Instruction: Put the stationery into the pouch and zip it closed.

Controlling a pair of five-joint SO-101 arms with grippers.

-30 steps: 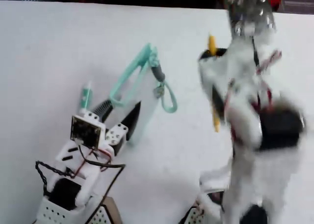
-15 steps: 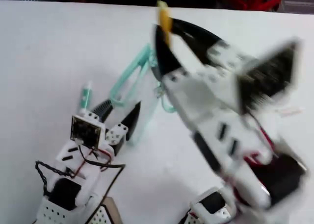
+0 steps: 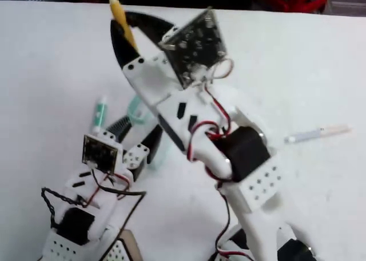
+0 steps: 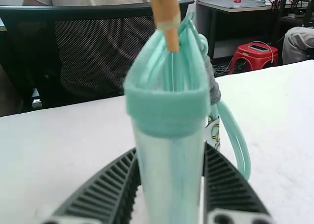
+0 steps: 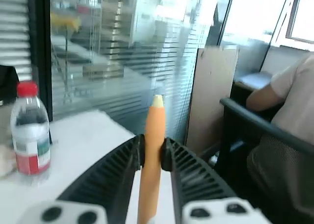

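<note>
From above, the right gripper is clamped on one orange pencil, and its arm crosses over and hides most of the single mint pouch pinched by the left gripper; one teal pen lies just beside that gripper and one pale pen lies well apart on the table. In the left wrist view, the left gripper grips the pouch upright with the pencil tilted at its open mouth, in front of one black chair. In the right wrist view, the right gripper squeezes the pencil, with one water bottle standing on the table off to one side.
</note>
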